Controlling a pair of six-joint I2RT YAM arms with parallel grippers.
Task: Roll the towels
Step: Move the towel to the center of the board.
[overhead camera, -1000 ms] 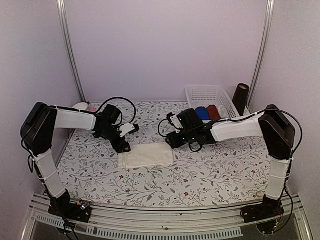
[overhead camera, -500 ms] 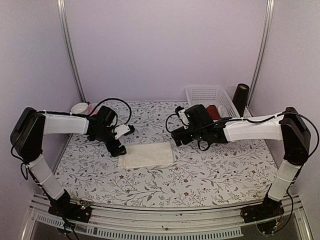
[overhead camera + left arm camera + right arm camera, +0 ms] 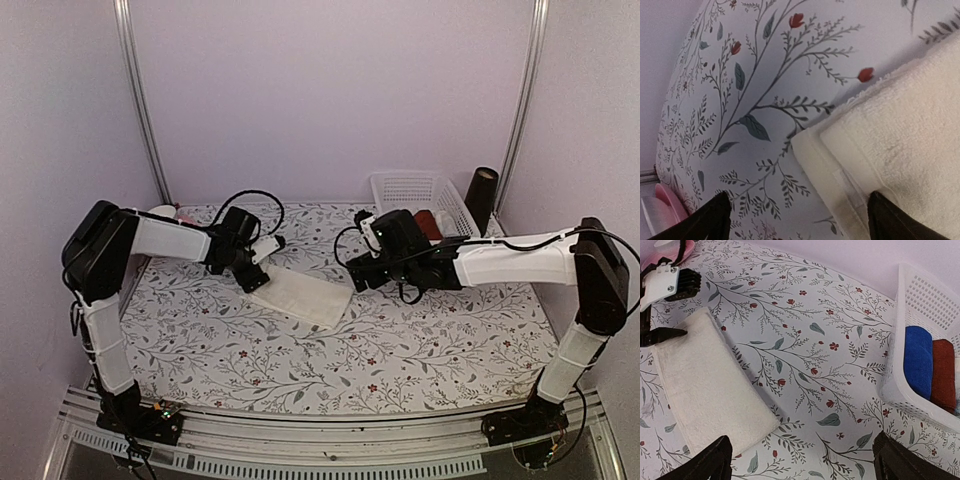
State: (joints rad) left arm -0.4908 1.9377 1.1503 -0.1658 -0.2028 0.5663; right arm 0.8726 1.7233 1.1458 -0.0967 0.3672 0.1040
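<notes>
The cream towel (image 3: 302,295) lies folded flat and askew on the floral tablecloth, its left end toward the back. My left gripper (image 3: 256,277) is open at that end; in the left wrist view its right fingertip (image 3: 895,222) rests over the towel's hem (image 3: 840,170) and the other is over bare cloth. My right gripper (image 3: 358,278) hangs open just right of the towel (image 3: 705,385), holding nothing. The blue towel (image 3: 917,360) sits rolled in the white basket (image 3: 925,300).
A dark red roll (image 3: 944,375) lies beside the blue one in the basket (image 3: 410,188). A dark cylinder (image 3: 482,198) stands at the back right. A pink and white bowl (image 3: 162,212) sits at the back left corner. Walls close in on three sides.
The cream towel has swung round, its left end going toward the back. The left gripper moved back and right with that end. Both jaws have opened wider, and the right gripper has drawn off rightward.
</notes>
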